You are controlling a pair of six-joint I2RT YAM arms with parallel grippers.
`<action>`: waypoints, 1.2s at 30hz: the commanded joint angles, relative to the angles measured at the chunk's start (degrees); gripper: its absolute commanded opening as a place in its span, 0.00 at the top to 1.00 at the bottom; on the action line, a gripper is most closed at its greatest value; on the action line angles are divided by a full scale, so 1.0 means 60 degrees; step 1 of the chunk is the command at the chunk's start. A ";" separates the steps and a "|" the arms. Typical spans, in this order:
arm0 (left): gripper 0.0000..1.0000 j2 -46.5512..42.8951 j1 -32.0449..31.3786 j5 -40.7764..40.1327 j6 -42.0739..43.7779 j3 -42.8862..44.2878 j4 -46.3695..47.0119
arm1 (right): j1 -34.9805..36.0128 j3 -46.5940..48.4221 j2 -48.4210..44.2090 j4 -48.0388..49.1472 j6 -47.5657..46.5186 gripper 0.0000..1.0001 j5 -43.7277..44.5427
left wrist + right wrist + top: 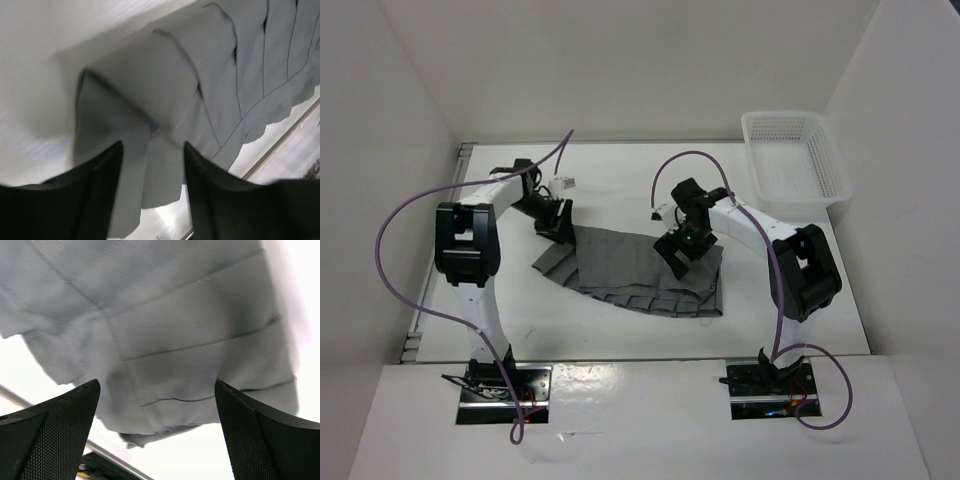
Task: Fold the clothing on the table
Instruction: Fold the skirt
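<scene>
The clothing, a dark grey pleated skirt, lies partly folded in the middle of the white table. My left gripper hovers over its far left corner. In the left wrist view the black fingers stand apart over a folded-over flap of the skirt, and the left gripper is open with cloth showing in the gap below it. My right gripper hangs over the skirt's right part. Seen from the right wrist, that gripper is wide open above the pleated hem, holding nothing.
A white mesh basket stands at the table's far right corner. White walls close in the table at the back and on both sides. A thin metal rail runs along one table edge. Purple cables loop from both arms.
</scene>
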 commanded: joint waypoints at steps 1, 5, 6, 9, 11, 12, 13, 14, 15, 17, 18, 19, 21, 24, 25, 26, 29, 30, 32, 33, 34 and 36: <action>0.38 -0.1693 0.0728 0.0089 -0.0133 -0.0469 0.0688 | -0.0065 0.0369 -0.0238 -0.0133 0.0415 0.01 -0.1056; 0.15 -0.2955 0.1270 -0.1052 -0.0646 -0.1069 0.1421 | -0.0065 0.0678 -0.0238 -0.0018 0.0957 0.01 -0.1848; 0.07 -0.3378 0.1402 -0.1620 -0.0879 -0.1217 0.1698 | -0.0065 0.0678 -0.0238 -0.0016 0.1263 0.01 -0.1849; 0.00 -0.3995 0.1738 -0.2442 -0.1188 -0.1787 0.1963 | 0.0154 0.0519 -0.0136 0.0422 0.1704 0.01 -0.1966; 0.00 -0.4231 0.1929 -0.2752 -0.1189 -0.2139 0.2051 | 0.0242 0.0298 -0.0135 0.0715 0.2202 0.01 -0.1718; 0.00 -0.4493 0.2133 -0.2884 -0.1305 -0.2315 0.2154 | 0.0330 0.0080 -0.0019 0.0963 0.2320 0.01 -0.1630; 0.00 -0.4611 0.2237 -0.2987 -0.1306 -0.2665 0.2155 | 0.0331 -0.0009 0.0127 0.1067 0.2582 0.01 -0.1469; 0.00 -0.4729 0.2238 -0.3090 -0.1306 -0.2814 0.2155 | 0.0418 -0.0010 0.0215 0.1198 0.2773 0.01 -0.1294; 0.00 -0.4976 0.2470 -0.3178 -0.1306 -0.2975 0.2155 | 0.0549 -0.0112 0.0318 0.1316 0.2905 0.01 -0.1147; 0.00 -0.5357 0.2603 -0.3266 -0.1306 -0.3340 0.2257 | 0.0652 -0.0113 0.0537 0.1565 0.3359 0.01 -0.0576; 0.00 -0.5490 0.2720 -0.3426 -0.1306 -0.3458 0.2257 | 0.0653 0.0090 0.0538 0.1566 0.3477 0.01 -0.0429; 0.00 -0.5622 0.2721 -0.3515 -0.1393 -0.3561 0.2359 | 0.0653 0.0179 0.0785 0.1566 0.3608 0.01 -0.0254; 0.00 -0.5828 0.2839 -0.3618 -0.1394 -0.3795 0.2360 | 0.0653 0.0472 0.0977 0.1566 0.3888 0.01 0.0333; 0.00 -0.6063 0.3044 -0.3618 -0.1394 -0.3914 0.2448 | 0.0653 0.0809 0.1299 0.1479 0.4152 0.01 0.0686; 0.00 -0.6164 0.3160 -0.3705 -0.1394 -0.4015 0.2448 | 0.0740 0.0810 0.1300 0.1478 0.4152 0.01 0.0874; 0.00 -0.6165 0.3161 -0.3706 -0.1394 -0.4103 0.2448 | 0.0741 0.0926 0.1416 0.1478 0.4268 0.01 0.1021; 0.00 -0.6253 0.3161 -0.3706 -0.1394 -0.4206 0.2536 | 0.1018 0.1161 0.1737 0.1478 0.4371 0.01 0.1914; 0.00 -0.6355 0.3248 -0.3619 -0.1394 -0.4207 0.2536 | 0.1106 0.1292 0.1740 0.1478 0.4487 0.01 0.2482; 0.00 -0.6443 0.3249 -0.3618 -0.1394 -0.4207 0.2536 | 0.1224 0.1615 0.2089 0.1478 0.4590 0.01 0.3027; 0.00 -0.6444 0.3249 -0.3618 -0.1394 -0.4207 0.2536 | 0.1224 0.1761 0.2207 0.1478 0.4591 0.01 0.3435; 0.00 -0.6531 0.3249 -0.3618 -0.1394 -0.4207 0.2536 | 0.1224 0.2139 0.2339 0.1478 0.4591 0.01 0.3555; 0.00 -0.6532 0.3249 -0.3530 -0.1394 -0.4207 0.2536 | 0.1224 0.2507 0.2807 0.1216 0.4591 0.01 0.3775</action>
